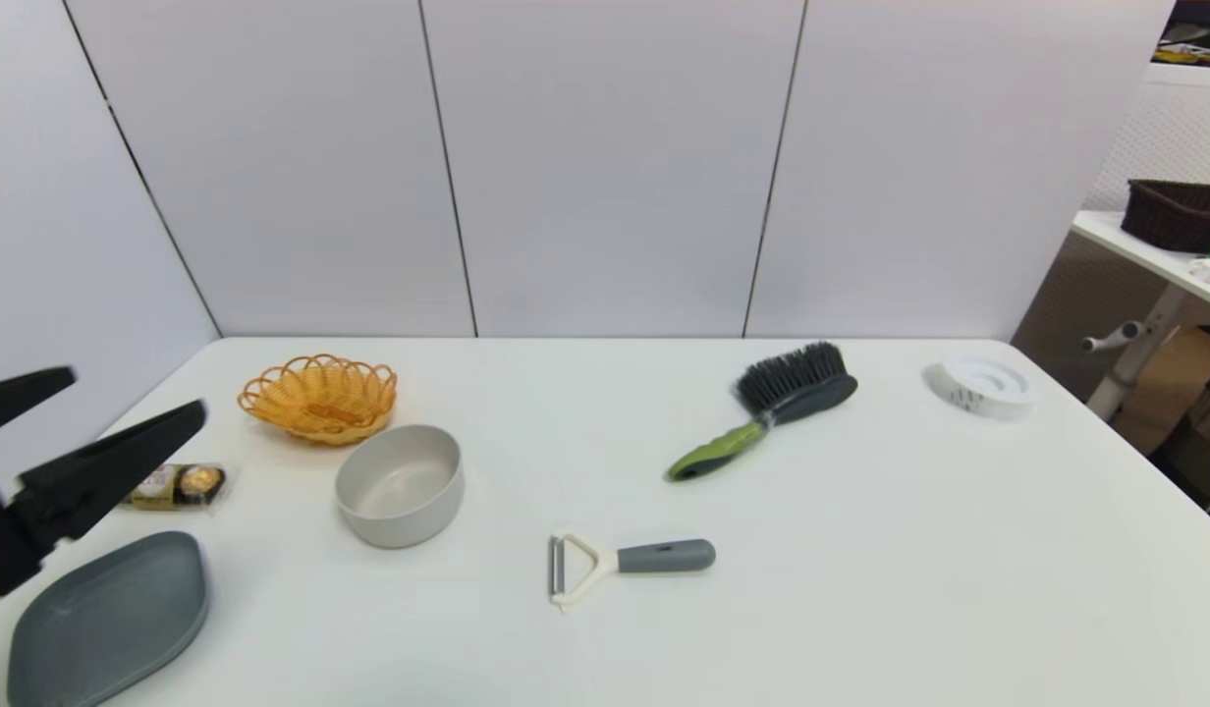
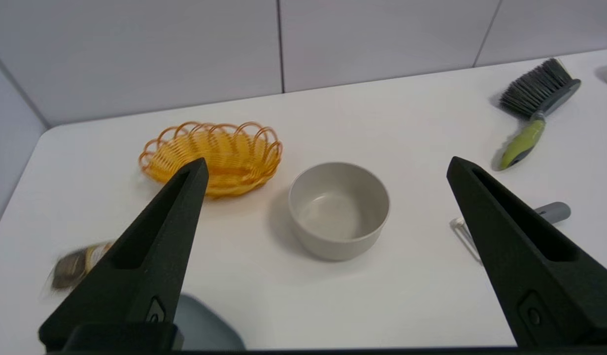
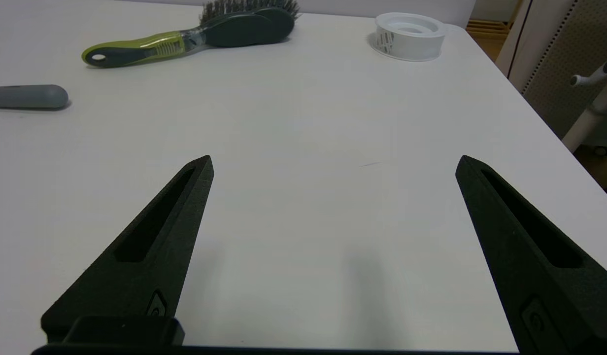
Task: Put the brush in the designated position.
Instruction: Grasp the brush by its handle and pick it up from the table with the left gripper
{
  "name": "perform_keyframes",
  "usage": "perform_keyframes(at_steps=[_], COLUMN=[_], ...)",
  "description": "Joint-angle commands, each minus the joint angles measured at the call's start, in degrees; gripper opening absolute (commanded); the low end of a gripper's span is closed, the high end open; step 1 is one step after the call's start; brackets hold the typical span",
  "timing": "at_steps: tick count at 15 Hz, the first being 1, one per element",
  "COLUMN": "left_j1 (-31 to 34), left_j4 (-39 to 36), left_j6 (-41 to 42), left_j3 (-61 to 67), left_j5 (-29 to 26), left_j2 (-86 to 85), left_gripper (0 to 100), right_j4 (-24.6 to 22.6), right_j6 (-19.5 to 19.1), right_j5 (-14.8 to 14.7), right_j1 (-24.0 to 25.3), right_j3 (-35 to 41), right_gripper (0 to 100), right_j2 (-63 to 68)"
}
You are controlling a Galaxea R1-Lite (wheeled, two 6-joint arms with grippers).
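The left gripper (image 1: 99,407), raised at the table's nine o'clock edge, gapes wide and empty; the right gripper (image 3: 333,165), equally spread, holds nothing. The brush (image 1: 762,412) lies untouched at two o'clock; I'd approach its green handle squarely across.

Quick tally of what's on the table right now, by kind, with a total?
Brushes: 1, the brush
Peelers: 1, the peeler
Bowls: 1, the grey bowl
Baskets: 1, the orange basket
Plates: 1, the grey plate
Tape rolls: 1, the white roll
Chocolate packs: 1, the wrapped pack
Total: 7
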Motion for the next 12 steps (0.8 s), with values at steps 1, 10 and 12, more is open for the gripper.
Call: perform_keyframes(at_steps=[1,10,12], left_j1=[-14.7,-24.5,-25.4], left_j4=[-6.1,-9.1,-9.2], left_j6=[6.4,5.0,4.7], left_j3=[-20.4,-38.4,-41.8], left_j5=[0.0,-3.0,-3.5], left_j2=[32.9,60.8,65.0], left_gripper=[100,100,100], right_j4=[0.0,0.0,0.0], right_j6=[0.0,0.0,0.0], right_j5=[0.0,0.0,0.0], right_j1=[0.0,0.0,0.0], right_j3=[0.1,0.1,0.1], right_gripper=[100,100,100], right_j2=[0.1,0.1,0.1])
